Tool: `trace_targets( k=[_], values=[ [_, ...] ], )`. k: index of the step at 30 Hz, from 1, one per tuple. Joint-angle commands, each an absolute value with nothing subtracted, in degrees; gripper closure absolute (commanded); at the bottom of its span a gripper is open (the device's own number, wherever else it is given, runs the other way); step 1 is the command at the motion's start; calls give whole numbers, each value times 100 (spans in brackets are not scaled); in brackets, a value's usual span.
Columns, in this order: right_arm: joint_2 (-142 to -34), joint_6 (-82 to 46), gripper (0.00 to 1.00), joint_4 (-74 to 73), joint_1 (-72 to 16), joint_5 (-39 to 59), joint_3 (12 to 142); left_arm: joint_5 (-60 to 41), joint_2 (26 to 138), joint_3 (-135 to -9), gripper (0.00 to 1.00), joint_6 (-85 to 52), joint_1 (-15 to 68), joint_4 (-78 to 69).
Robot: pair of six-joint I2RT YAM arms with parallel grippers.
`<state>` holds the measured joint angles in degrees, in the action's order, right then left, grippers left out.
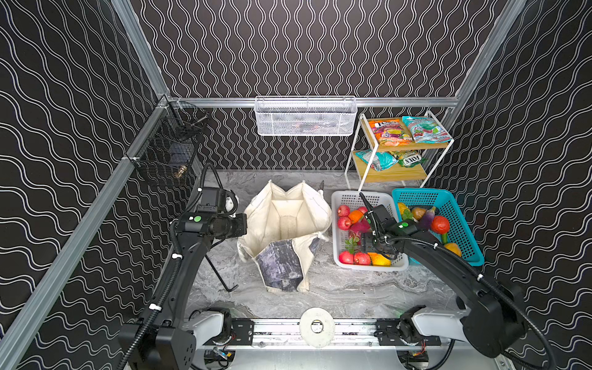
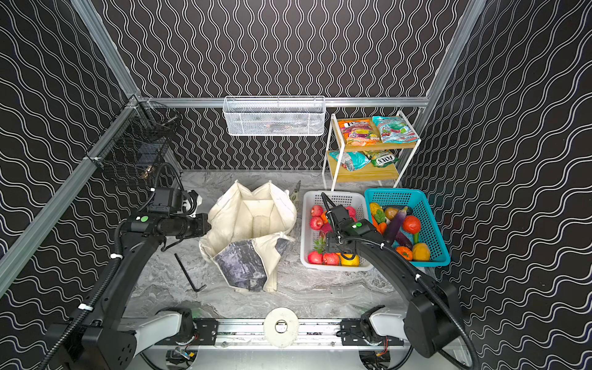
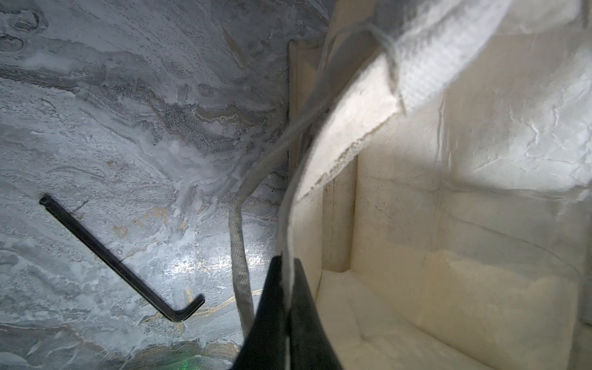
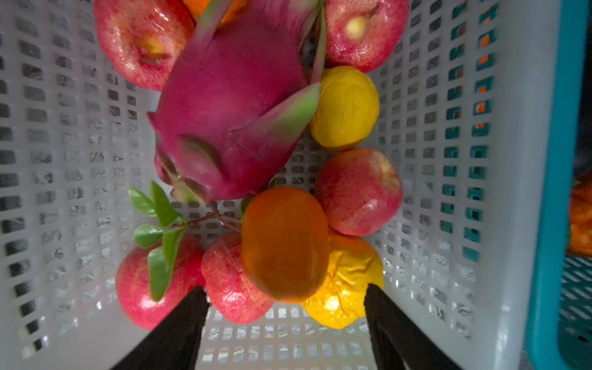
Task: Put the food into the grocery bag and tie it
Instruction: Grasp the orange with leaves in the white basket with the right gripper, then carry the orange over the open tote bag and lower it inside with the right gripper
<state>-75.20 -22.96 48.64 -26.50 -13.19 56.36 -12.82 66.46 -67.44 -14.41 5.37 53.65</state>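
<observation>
The grocery bag (image 1: 285, 230) stands open at the centre of both top views on the marble table (image 1: 352, 288), its dark marbled panel facing the lower edge. The left arm (image 1: 179, 256) climbs from the lower left corner, bends at the elbow and holds its wrist level, pointing right at the bag's left rim. In the left wrist view the left gripper (image 3: 286, 288) is pinched together on that cream rim (the cloth edge runs straight down between the two black fingers), and a handle strap hangs just beside it. A black hex key (image 1: 218, 273) lies on the table left of the bag.

The right arm (image 1: 448, 266) sweeps from the lower right up and leftward across the near corner of the teal basket (image 1: 461, 217). Its wrist tips down into the white basket (image 1: 339, 198), right of centre. The right gripper (image 4: 285, 290) has its fingers spread wide apart, gripping none of the fruit. Ahead of them lie an orange (image 4: 285, 243), red apples (image 4: 358, 192), a lemon (image 4: 346, 109) and the pink dragon fruit (image 4: 230, 105). Snack packets (image 1: 390, 131) sit on the shelf rack (image 1: 394, 174) at upper right.
</observation>
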Motion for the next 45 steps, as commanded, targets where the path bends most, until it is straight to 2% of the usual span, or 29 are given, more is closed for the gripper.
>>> trace_targets(
  k=[1, 16, 36, 39, 45],
  values=[
    [-7668, -2189, 19, 4693, -2620, -1209, 5672, -1319, 6653, -6758, 100, -1280, 545, 5352],
    [-8136, -2215, 22, 4591, -2533, -1447, 5687, -1356, 6645, -6746, 100, -1248, 554, 5360],
    [-8464, -2276, 53, 4747, -2373, -1615, 5914, -1367, 6563, -6724, 100, -1142, 556, 5440],
    [-8370, -2290, 60, 4790, -2356, -1626, 5930, -1389, 6564, -6714, 100, -1173, 561, 5410],
    [-8021, -2393, 61, 5066, -2351, -1536, 6140, -1433, 6583, -6743, 100, -1191, 571, 5403]
  ],
)
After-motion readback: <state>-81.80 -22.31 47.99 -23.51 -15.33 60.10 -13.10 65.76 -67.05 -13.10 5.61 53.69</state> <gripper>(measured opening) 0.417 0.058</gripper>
